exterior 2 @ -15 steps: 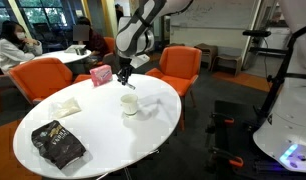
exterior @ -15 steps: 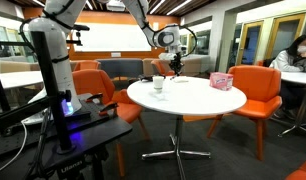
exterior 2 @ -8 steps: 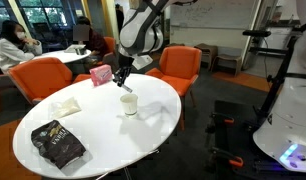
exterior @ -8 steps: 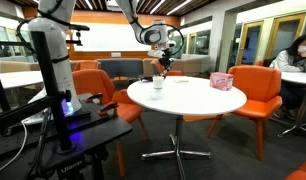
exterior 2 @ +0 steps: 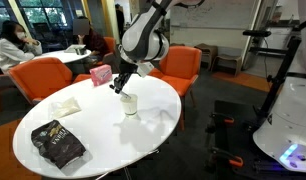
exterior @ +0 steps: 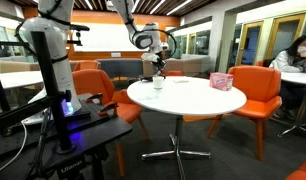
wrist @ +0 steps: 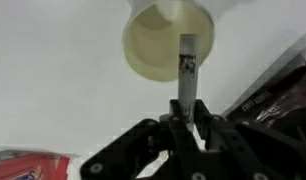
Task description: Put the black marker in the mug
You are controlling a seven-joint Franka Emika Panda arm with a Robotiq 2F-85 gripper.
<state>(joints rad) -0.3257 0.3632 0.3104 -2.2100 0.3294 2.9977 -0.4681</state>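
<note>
My gripper [wrist: 186,122] is shut on the black marker [wrist: 187,72], a thin light grey stick with a label near its tip. In the wrist view the marker's tip points at the open mouth of the white mug [wrist: 153,45], which stands on the white round table [wrist: 53,90]. In both exterior views the gripper [exterior 2: 121,82] [exterior: 158,66] hangs just above the mug [exterior 2: 129,104] [exterior: 158,83], with the marker hanging down toward the rim. The mug stands upright.
A black snack bag [exterior 2: 57,144] and a white cloth [exterior 2: 65,104] lie on the table. A pink patterned box [exterior 2: 100,75] [exterior: 222,80] stands near the table's edge. Orange chairs [exterior 2: 178,65] ring the table. People sit at another table [exterior 2: 13,45].
My gripper has carried the marker sideways across the table, from beside the mug to right above it.
</note>
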